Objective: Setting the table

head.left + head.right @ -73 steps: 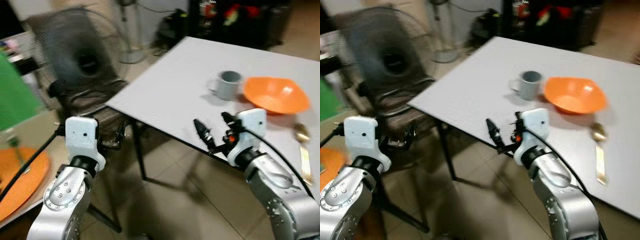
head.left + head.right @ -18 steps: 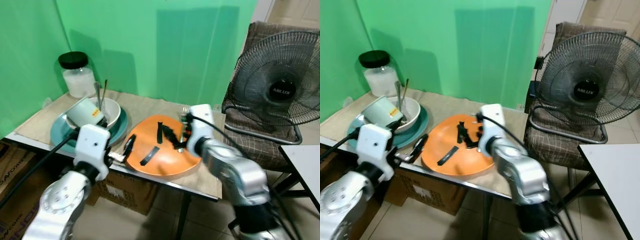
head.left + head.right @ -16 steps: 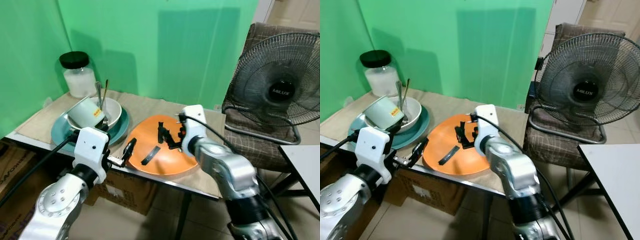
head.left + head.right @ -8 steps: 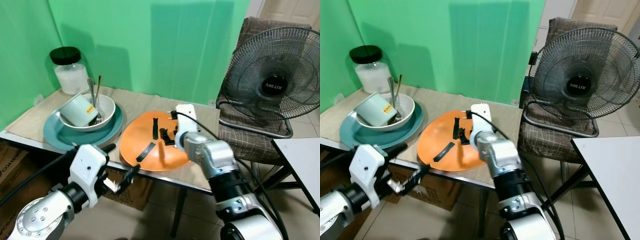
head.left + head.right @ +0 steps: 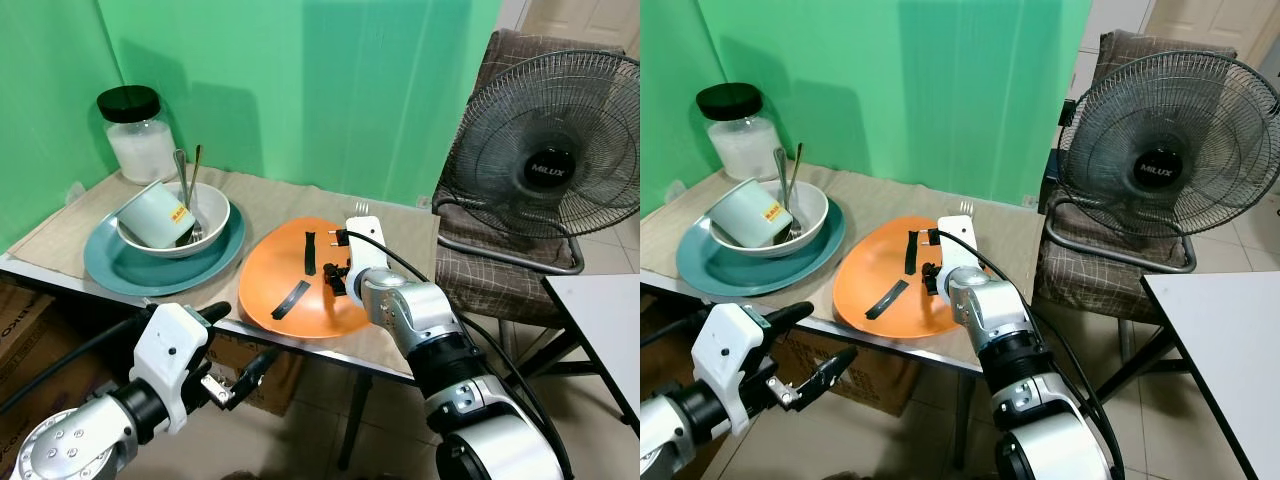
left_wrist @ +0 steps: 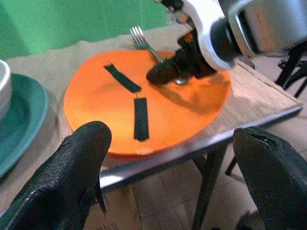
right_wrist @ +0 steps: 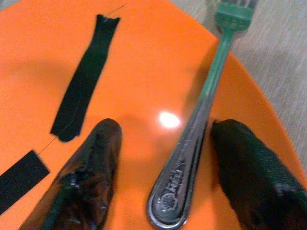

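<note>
An orange plate [image 5: 290, 285] with black tape strips lies near the front edge of the cloth-covered table [image 5: 405, 235]. A metal fork [image 7: 196, 124] rests with its handle on the plate's far side and its tines [image 5: 360, 208] out over the cloth. My right gripper [image 7: 167, 129] is down on the plate, open, one finger on each side of the fork's handle with gaps between. In the left wrist view the right gripper [image 6: 175, 72] appears as a dark mass on the handle. My left gripper [image 5: 238, 340] hangs open just in front of the table's front edge, holding nothing.
To the plate's left sits a teal plate [image 5: 710, 270] carrying a white bowl [image 5: 810, 212] with a tipped mug [image 5: 745, 215] and spoons. A lidded jar [image 5: 735, 130] stands behind. A fan [image 5: 1165, 160] rests on a chair at the right; a white table corner [image 5: 1230, 340] lies beyond.
The view swung from a white table with a mug and orange bowl to this one. Over the last half second my left gripper dipped slightly in front of the table's edge; my right gripper stays at the fork.
</note>
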